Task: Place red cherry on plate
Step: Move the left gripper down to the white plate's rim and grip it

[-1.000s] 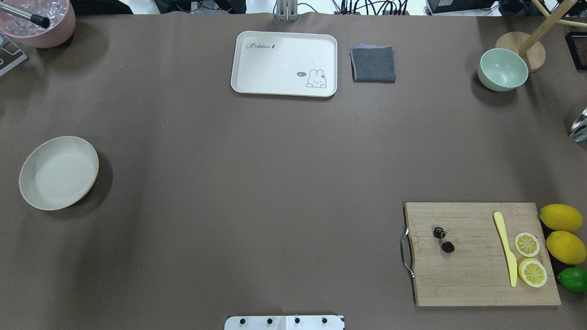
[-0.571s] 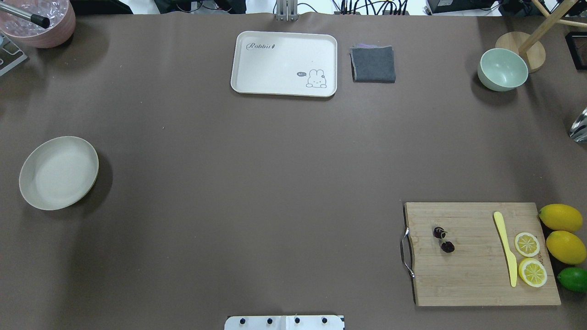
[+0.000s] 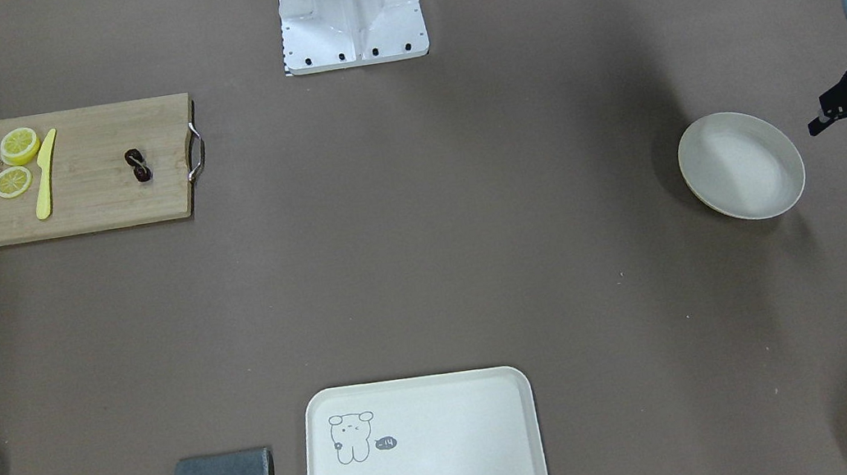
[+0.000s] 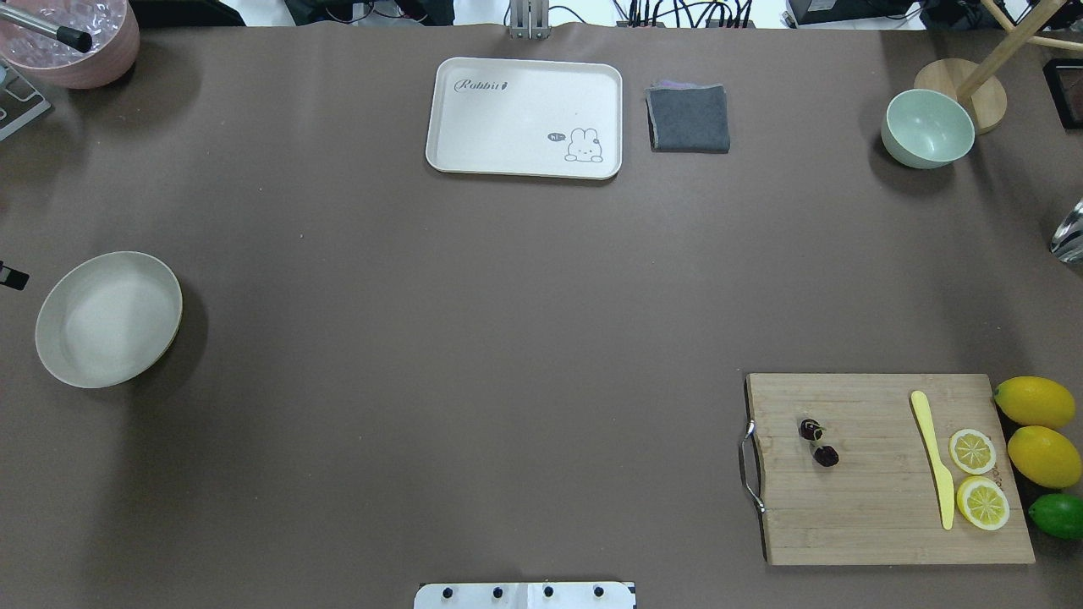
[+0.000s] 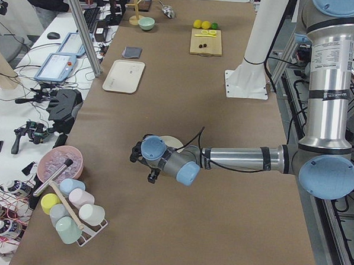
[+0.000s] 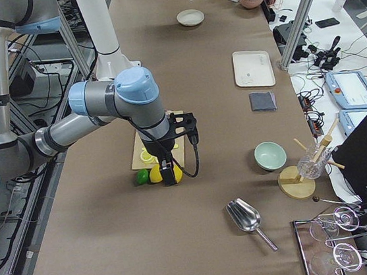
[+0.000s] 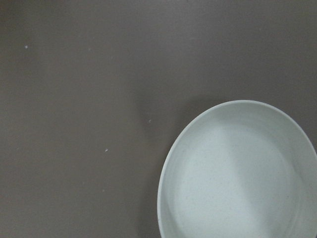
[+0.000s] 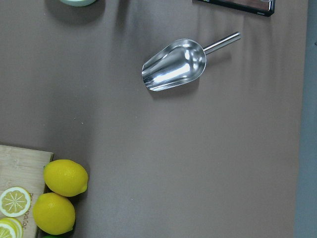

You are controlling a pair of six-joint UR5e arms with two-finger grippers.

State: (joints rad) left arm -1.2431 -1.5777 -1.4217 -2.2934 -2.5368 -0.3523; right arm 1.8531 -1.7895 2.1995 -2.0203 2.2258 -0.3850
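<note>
The red cherry (image 4: 818, 442), a dark joined pair, lies on the wooden cutting board (image 4: 880, 507) at the near right, also visible in the front-facing view (image 3: 138, 166). The plate (image 4: 108, 319), round and cream, sits empty at the far left (image 3: 741, 165) and fills the lower right of the left wrist view (image 7: 237, 173). My left gripper (image 3: 840, 135) hovers just outside the plate's outer side, open and holding nothing. My right gripper (image 6: 168, 174) shows only in the exterior right view, above the lemons beside the board; it is open and holding nothing.
On the board lie a yellow knife (image 4: 933, 458) and two lemon slices (image 4: 973, 451); two lemons (image 4: 1035, 402) and a lime (image 4: 1058, 515) sit beside it. A rabbit tray (image 4: 525, 117), grey cloth (image 4: 689, 117), green bowl (image 4: 927, 128) and metal scoop (image 8: 174, 65) stand farther off.
A black tip of my left gripper has come into the overhead view at the left edge beside the plate. The cherry and plate have not moved.
</note>
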